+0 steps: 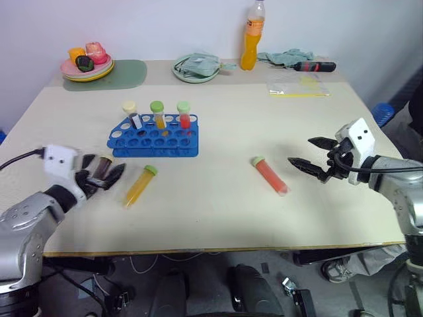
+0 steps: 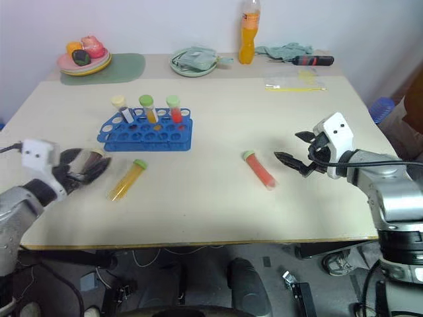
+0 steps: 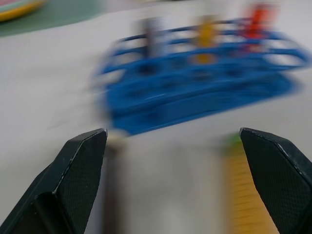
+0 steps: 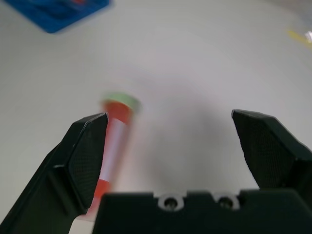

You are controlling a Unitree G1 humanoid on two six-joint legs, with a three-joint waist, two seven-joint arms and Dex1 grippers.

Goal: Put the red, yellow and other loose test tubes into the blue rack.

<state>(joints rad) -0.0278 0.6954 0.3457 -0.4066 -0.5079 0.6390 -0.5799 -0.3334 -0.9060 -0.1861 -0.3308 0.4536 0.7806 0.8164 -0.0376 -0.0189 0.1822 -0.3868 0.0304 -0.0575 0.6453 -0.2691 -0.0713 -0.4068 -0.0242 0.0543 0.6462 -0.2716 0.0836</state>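
With both sets of jaws standing wide and empty, the red tube (image 1: 269,175) is lying just ahead of the right gripper (image 1: 310,153), probably light, stiff and slippery, best pinched mid-barrel; the blue rack (image 1: 153,137) is sitting beyond the left gripper (image 1: 106,173).

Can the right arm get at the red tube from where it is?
Probably yes. The right gripper is open, pointing at the red tube, which lies flat on the table close by, with nothing between them.
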